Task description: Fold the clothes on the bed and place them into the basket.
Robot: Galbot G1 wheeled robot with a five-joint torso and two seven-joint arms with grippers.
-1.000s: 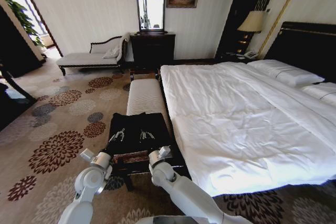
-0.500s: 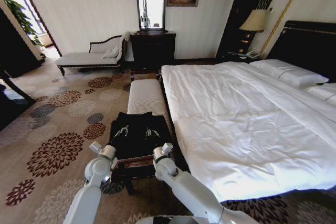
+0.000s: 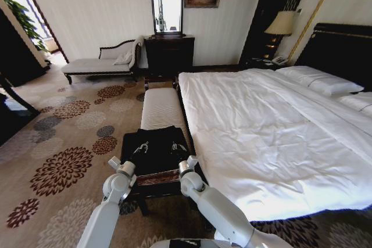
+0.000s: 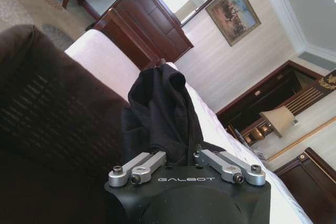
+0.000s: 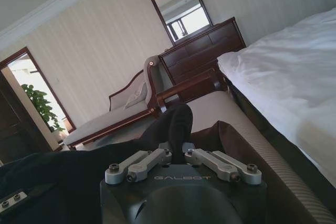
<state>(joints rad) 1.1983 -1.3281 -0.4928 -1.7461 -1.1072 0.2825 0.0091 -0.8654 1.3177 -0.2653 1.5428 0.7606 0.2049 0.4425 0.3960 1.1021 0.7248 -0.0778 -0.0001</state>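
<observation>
The black clothes [image 3: 156, 143] are spread over the low wicker basket [image 3: 157, 177], which stands on the near end of the bench at the foot of the white bed [image 3: 261, 126]. My left gripper [image 3: 139, 148] and right gripper [image 3: 176, 146] are side by side on the garment, each pinching a bunch of it. In the left wrist view the left gripper [image 4: 178, 153] is shut on a raised fold of the clothes [image 4: 160, 108] above the basket's dark lining [image 4: 47, 119]. The right gripper [image 5: 176, 153] is shut on another fold of the clothes [image 5: 176, 121]. The lettering is visible.
The white striped bench [image 3: 161, 108] runs on beyond the basket, along the bed's foot. A dark dresser with a mirror [image 3: 168, 50] and a pale chaise lounge [image 3: 102, 62] stand at the far wall. Patterned carpet [image 3: 64, 161] lies open to my left.
Both grippers have reached farther forward over the basket, carrying the black clothes with them toward the far end of the bench. Both arms are more extended.
</observation>
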